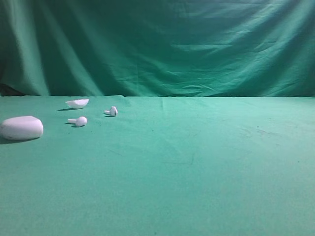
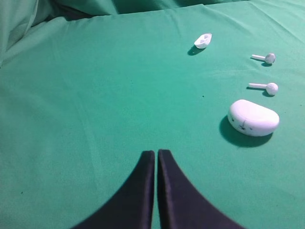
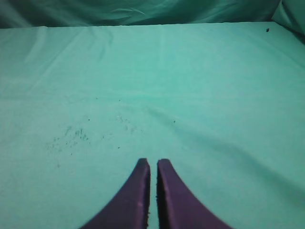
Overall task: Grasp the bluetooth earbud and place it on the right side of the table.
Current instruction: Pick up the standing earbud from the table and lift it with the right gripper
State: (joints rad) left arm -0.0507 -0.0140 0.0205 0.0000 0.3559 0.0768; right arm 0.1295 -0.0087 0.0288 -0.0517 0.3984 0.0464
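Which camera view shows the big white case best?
The left wrist view: the case is near and its front markings show. The exterior high view has it small at the left edge. The right wrist view lacks it.

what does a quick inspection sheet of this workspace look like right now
surface: table covered in slightly creased green cloth, a few dark specks in the right wrist view
job's things: bluetooth earbud with a dark spot on its head, lying far left, untouched
clutter: twin earbud with plain head; oval white case; small white shell-like piece; all apart from each other, all on the left
grippers: left end effector shut and empty, short of the case; right end effector shut and empty over bare cloth
cables: nothing seen
surroundings: green backdrop drape behind the table
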